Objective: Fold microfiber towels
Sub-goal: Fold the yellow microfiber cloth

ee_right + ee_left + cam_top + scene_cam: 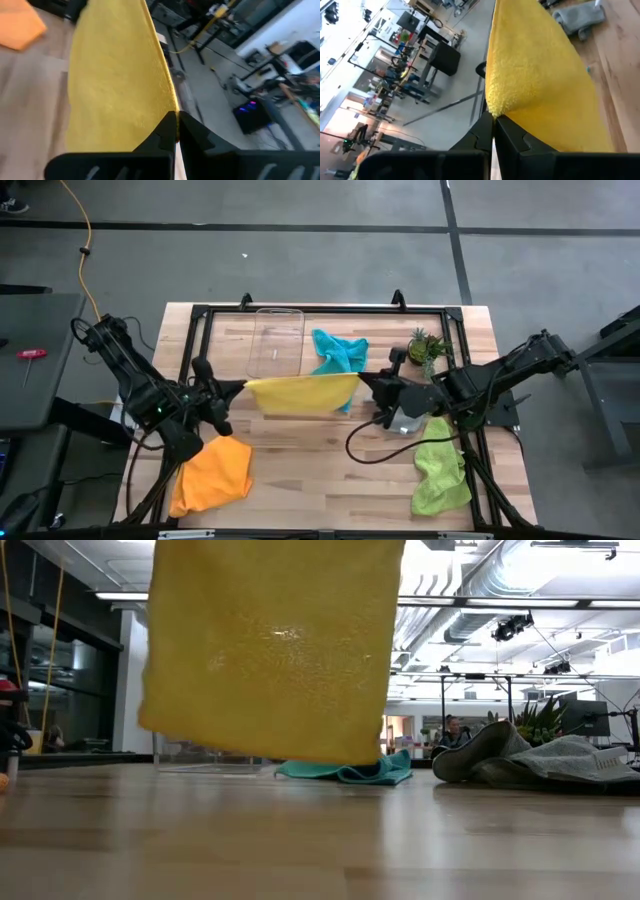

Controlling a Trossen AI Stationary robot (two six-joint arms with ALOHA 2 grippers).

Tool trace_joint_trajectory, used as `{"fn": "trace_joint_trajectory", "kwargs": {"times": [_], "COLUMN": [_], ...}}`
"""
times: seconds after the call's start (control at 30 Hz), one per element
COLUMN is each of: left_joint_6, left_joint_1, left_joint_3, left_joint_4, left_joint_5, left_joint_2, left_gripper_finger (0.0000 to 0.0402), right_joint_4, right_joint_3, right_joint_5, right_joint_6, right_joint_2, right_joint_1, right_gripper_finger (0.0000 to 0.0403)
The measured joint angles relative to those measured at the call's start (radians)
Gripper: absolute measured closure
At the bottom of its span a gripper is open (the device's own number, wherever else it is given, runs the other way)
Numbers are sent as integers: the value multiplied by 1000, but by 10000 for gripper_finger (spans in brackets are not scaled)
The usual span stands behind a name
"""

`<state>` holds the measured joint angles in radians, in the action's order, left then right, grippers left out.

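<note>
- While both arms meet over the middle of the table, the yellow towel (300, 393) hangs stretched between them, lifted clear of the wood; in the low view its bottom edge (270, 650) floats above the tabletop.
- Pinching one top corner of that towel is the left gripper (493, 118), its jaws fully closed on the cloth.
- At the opposite top corner sits the right gripper (176, 116), jaws likewise closed tight on the yellow fabric.
- Near the front edge, on the left arm's side, the orange towel (212, 473) lies crumpled on the wooden table (320, 470).
- Across from it, on the right arm's side, the lime green towel (440, 476) lies rumpled, partly under that arm's cable.
- Farther back, the grey towel (540, 762) lies heaped under the right arm.
- Behind the hanging yellow cloth, the teal-blue towel (338, 352) lies bunched on the wood, just beside the clear tray (277, 342).
- A small potted plant (425, 345) stands near the far edge on the right arm's side.
</note>
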<state>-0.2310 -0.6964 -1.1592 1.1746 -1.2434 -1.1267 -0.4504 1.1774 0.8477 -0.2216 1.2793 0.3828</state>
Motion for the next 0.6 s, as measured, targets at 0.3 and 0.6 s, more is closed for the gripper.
{"fn": "trace_joint_trajectory", "kwargs": {"times": [0.3,0.6], "left_joint_6": [-31,-116], "left_joint_1": [-1,-53], "left_joint_3": [-1,73], "left_joint_4": [5,12], "left_joint_5": [0,104], "left_joint_2": [0,-25], "left_gripper_finger": [401,401], "right_joint_4": [-64,-163], "right_joint_3": [66,80], "right_joint_5": [4,-30], "right_joint_6": [33,199], "right_joint_2": [1,67], "right_joint_1": [2,76], "right_gripper_finger": [403,403]}}
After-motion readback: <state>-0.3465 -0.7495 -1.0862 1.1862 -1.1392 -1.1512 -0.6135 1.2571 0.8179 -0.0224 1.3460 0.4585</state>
